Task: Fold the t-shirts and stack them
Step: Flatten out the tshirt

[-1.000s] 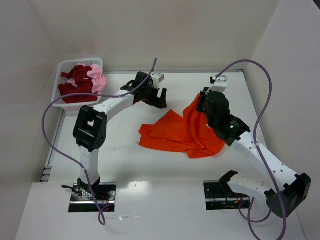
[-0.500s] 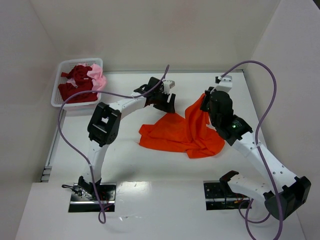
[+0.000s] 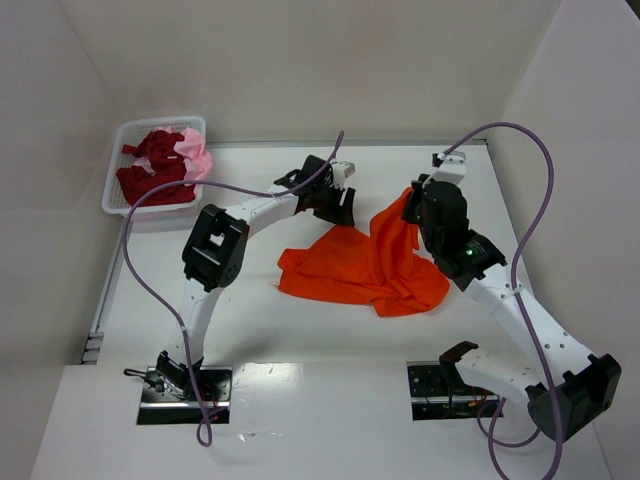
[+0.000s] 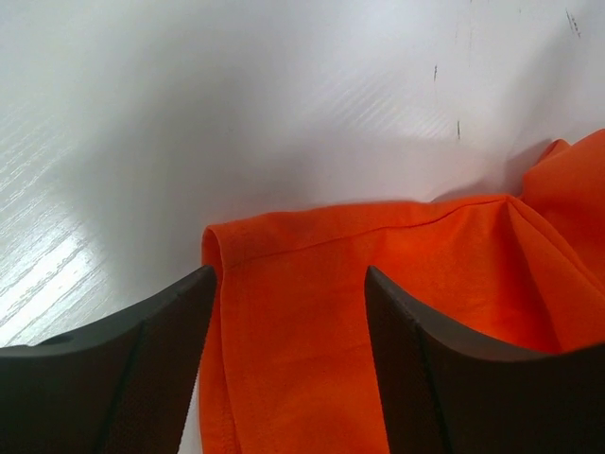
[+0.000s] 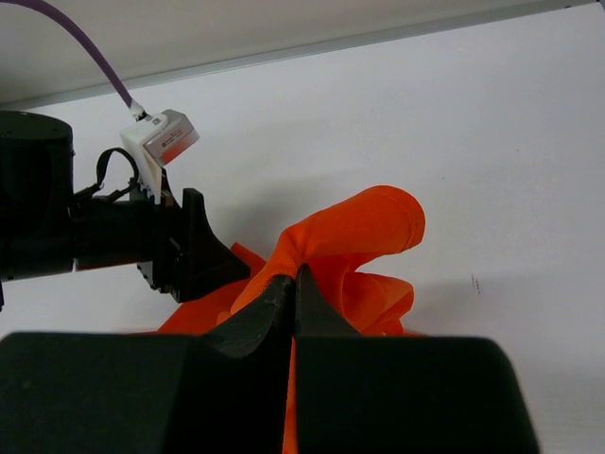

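Observation:
A bright orange t-shirt point(image 3: 360, 272) lies crumpled on the white table. My right gripper point(image 3: 408, 212) is shut on a fold of it point(image 5: 364, 222) and holds that part raised above the table; its fingertips point(image 5: 295, 271) pinch the cloth. My left gripper point(image 3: 335, 214) is at the shirt's far left corner. In the left wrist view it is open point(image 4: 290, 274), its two fingers standing either side of the hemmed edge of the shirt point(image 4: 378, 284), not closed on it. Dark red point(image 3: 150, 168) and pale pink point(image 3: 197, 158) t-shirts lie bunched in a basket.
The white mesh basket point(image 3: 116, 135) stands at the far left corner by the wall. White walls close in the table at the back, left and right. Purple cables loop above both arms.
My left arm has moved slightly right to the orange shirt's far corner, and its fingers have narrowed a little. The right gripper keeps its hold, almost unmoved.

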Controlling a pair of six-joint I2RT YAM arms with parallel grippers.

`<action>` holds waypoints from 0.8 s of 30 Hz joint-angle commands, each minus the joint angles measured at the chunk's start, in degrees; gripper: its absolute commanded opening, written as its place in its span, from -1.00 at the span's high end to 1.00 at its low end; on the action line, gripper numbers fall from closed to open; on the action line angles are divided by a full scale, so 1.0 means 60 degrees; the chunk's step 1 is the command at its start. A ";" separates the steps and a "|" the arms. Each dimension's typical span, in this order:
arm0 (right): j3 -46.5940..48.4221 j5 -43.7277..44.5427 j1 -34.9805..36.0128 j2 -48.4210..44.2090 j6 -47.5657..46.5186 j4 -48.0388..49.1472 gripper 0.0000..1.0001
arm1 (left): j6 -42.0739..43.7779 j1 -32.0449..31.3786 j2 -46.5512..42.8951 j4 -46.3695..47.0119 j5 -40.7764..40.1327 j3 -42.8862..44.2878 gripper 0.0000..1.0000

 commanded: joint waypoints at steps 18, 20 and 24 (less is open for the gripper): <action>-0.0115 -0.0213 -0.0201 -0.0137 -0.0085 0.0372 0.97 | 0.0157 -0.0022 0.0652 0.0175 0.0572 0.0166 0.10; -0.0116 -0.0213 -0.0289 -0.0137 -0.0085 0.0372 0.97 | 0.0157 -0.0022 0.0652 0.0175 0.0573 0.0166 0.26; -0.0116 -0.0301 -0.0289 -0.0137 -0.0085 0.0372 0.97 | 0.0157 -0.0022 0.0550 0.0087 0.0282 0.0078 0.58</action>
